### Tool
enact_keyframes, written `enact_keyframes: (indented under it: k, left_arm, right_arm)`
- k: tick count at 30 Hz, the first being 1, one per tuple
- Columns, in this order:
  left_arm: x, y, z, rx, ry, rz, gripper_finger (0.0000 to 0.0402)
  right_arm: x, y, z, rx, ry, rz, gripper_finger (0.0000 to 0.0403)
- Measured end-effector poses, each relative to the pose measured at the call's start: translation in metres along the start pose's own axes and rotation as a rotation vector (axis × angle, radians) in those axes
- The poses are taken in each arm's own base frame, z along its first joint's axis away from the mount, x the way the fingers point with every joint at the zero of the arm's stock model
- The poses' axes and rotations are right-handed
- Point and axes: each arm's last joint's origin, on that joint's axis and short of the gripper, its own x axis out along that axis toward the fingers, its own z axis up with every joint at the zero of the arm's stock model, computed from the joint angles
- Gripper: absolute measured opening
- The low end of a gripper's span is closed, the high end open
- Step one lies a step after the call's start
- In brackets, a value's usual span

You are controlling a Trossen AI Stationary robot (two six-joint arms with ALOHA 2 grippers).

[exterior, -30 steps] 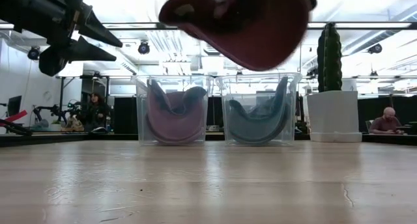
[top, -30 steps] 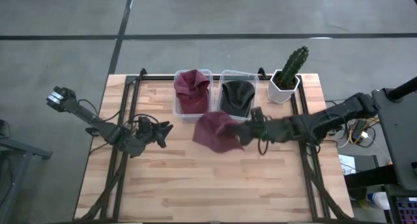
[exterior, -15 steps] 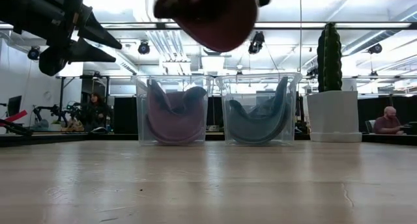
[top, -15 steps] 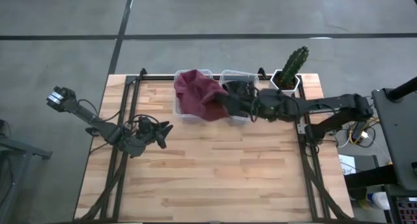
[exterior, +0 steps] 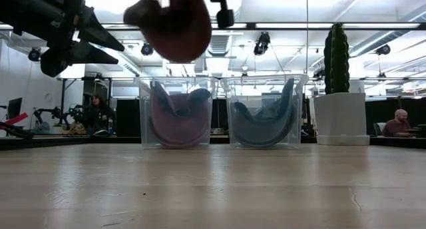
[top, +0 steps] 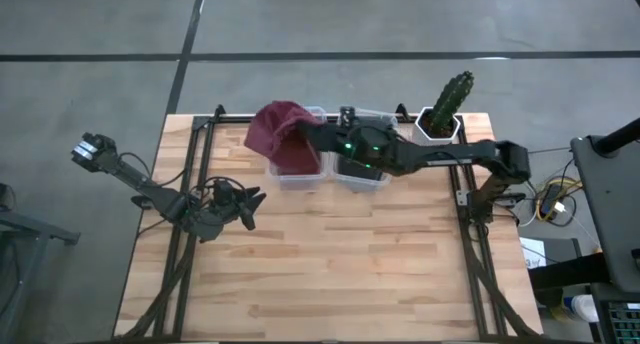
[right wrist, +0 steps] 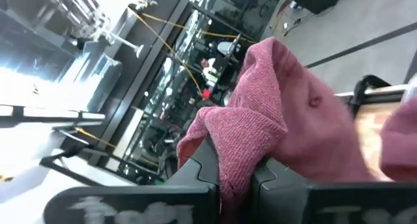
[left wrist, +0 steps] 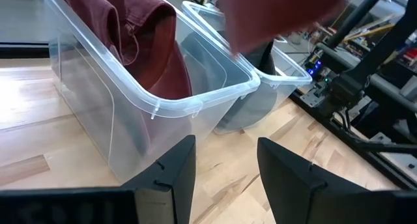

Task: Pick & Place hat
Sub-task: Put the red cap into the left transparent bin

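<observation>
A maroon hat [top: 275, 126] hangs in the air over the far left corner of the left clear bin [top: 283, 174]; it also shows at the top of the low view [exterior: 174, 26]. My right gripper [top: 305, 134] is shut on it, its arm stretched across both bins from the table's right. A second maroon hat [top: 297, 157] lies inside the left bin. A dark hat [exterior: 261, 119] sits in the right bin [top: 365, 179]. My left gripper [top: 250, 198] is open and waits above the table's left part, pointing at the bins. My right gripper [right wrist: 234, 175] pinches a bunched fold of the maroon hat's fabric [right wrist: 240, 152] between its two fingers [right wrist: 195, 167]. It reaches roughly level from the table's right. The hat is lifted clear, and its bulk [right wrist: 306, 120] spreads beyond the fingertips.
A potted cactus [top: 445, 106] in a white pot stands at the far right corner, beside the right bin. Black rails [top: 200, 184] run along the table's left and right sides. Bare wood [top: 330, 264] fills the near half. People sit in the room behind [exterior: 396, 124].
My right gripper has carried the maroon hat from above the table's middle toward the far edge and to the left, passing in front of the right bin and ending over the left bin. The hat has stayed lifted clear and held throughout.
</observation>
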Motion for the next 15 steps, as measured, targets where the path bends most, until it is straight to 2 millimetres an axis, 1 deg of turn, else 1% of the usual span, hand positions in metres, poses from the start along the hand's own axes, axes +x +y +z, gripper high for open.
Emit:
enact_keyframes:
  k: [4,8,12,15]
  left_arm:
    - [0.000,0.000,0.000,0.017,0.010,-0.006,0.0156]
    - [0.000,0.000,0.000,0.020,0.016,-0.010,0.0156]
    - [0.000,0.000,-0.001,0.026,0.024,-0.013,0.0156]
    - [0.000,0.000,-0.001,0.033,0.034,-0.016,0.0156]
  right_arm:
    - [0.022,-0.010,-0.002,-0.004,-0.023,-0.018,0.0013]
    - [0.036,-0.019,-0.001,-0.021,-0.073,-0.055,0.0013]
    - [0.042,-0.029,0.003,-0.039,-0.119,-0.104,0.0013]
    - [0.043,-0.040,0.001,-0.068,-0.130,-0.197,0.0013]
